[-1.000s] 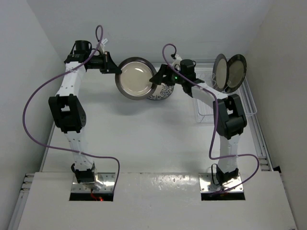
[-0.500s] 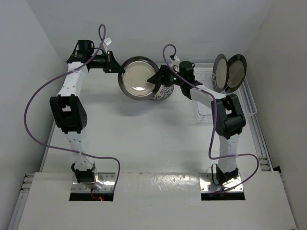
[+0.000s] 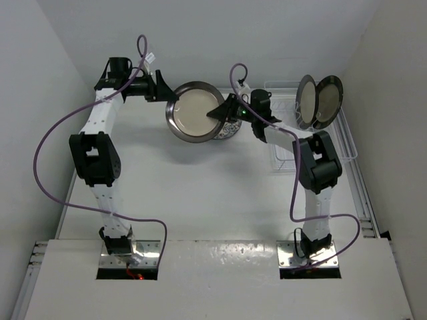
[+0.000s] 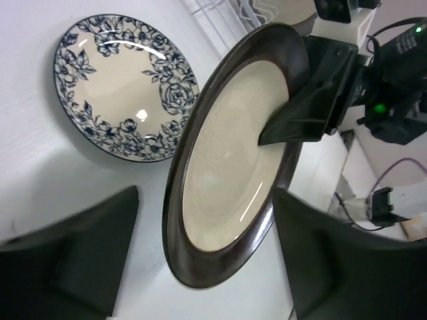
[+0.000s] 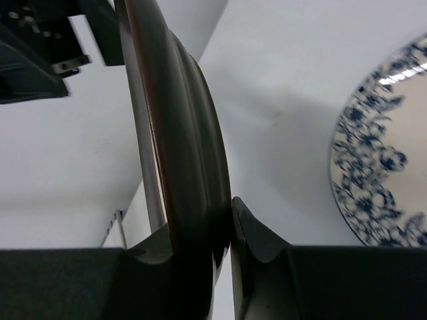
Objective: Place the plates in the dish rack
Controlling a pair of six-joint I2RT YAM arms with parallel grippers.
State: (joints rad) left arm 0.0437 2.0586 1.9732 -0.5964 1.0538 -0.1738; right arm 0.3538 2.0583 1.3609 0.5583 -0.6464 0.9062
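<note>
the dark plate (image 3: 195,111) is up off the table (image 3: 200,187), well left of the rack (image 3: 345,139), tilted so that its cream face turns toward the top camera. the right gripper (image 3: 220,113) is clamped on its rim on the side nearer the rack. the right wrist view shows that rim edge-on, pinched between the two fingers (image 5: 257,243), one against the face and one against the back. the left gripper (image 3: 165,95) is at the opposite rim, the side away from the rack, with its jaws spread wide. in the left wrist view the plate's lower rim sits in the gap between the fingers (image 4: 73,260), and whether either one touches it cannot be told. the floral plate (image 4: 123,87) lies flat on the table, face up, between the dark plate and the rack; in the top view the dark plate and the right gripper hide much of it. at the rack's far end two more plates stand on edge, the left plate (image 3: 306,100) and the right plate (image 3: 329,95), close together with their rims overlapping in the top view. the right arm's forearm crosses the rack's left side on its way to the dark plate.
</note>
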